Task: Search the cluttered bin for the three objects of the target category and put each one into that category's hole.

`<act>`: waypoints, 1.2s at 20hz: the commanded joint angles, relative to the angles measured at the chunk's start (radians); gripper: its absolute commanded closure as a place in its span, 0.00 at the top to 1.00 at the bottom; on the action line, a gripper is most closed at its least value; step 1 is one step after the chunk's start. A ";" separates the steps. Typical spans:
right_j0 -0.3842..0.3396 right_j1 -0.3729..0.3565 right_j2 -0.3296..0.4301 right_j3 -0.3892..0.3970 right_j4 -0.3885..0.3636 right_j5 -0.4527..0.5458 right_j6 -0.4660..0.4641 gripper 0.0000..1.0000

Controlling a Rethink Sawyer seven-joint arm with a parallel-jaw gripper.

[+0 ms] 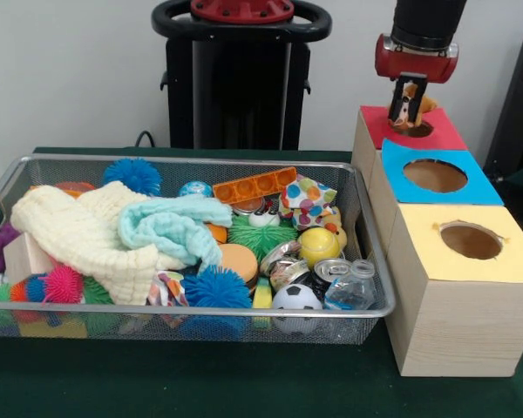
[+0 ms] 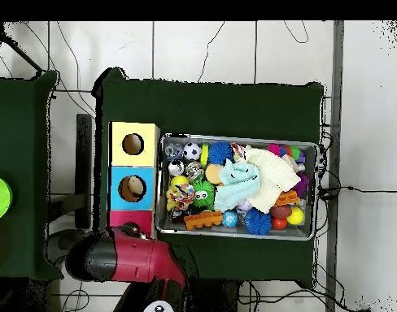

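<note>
At the upper right of the front view, the gripper (image 1: pixel 409 109) is seen hanging directly over the hole of the red-topped box (image 1: pixel 440 132), closed around a small brown-and-white toy animal (image 1: pixel 411 103) whose lower end sits at the hole's rim. The figure has not yet been released, so this delivery is judged nearly complete but not finished. Below the red box in the frame, a blue-topped box (image 1: pixel 471 178) and a yellow-topped box (image 1: pixel 506 252) are lined up, each with a round hole; what is inside any of them cannot be seen. To the left, the wire-mesh bin (image 1: pixel 200 309) is set on the green-covered bench (image 1: pixel 244 383) and remains heavily cluttered: a cream cloth (image 1: pixel 78 231), a pale teal cloth (image 1: pixel 170 225), spiky blue balls, a small soccer ball (image 1: pixel 295 298), a yellow ball (image 1: pixel 318 244) and an orange block strip (image 1: pixel 253 185) are visible. A yellow duck can be picked out among the clutter, beside the yellow ball. In the overhead view, the red arm (image 2: pixel 128 256) is seen at the lower left, covering the red box beside the bin (image 2: pixel 307 236). How many figures were already delivered cannot be told; further searching of the bin is judged likely to remain.
</note>
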 commanded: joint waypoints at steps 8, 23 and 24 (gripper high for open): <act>0.013 0.055 0.095 0.023 0.079 -0.109 0.251 0.00; 0.017 0.046 0.069 0.013 0.067 -0.093 0.232 1.00; 0.013 0.043 0.072 0.017 0.066 -0.093 0.228 1.00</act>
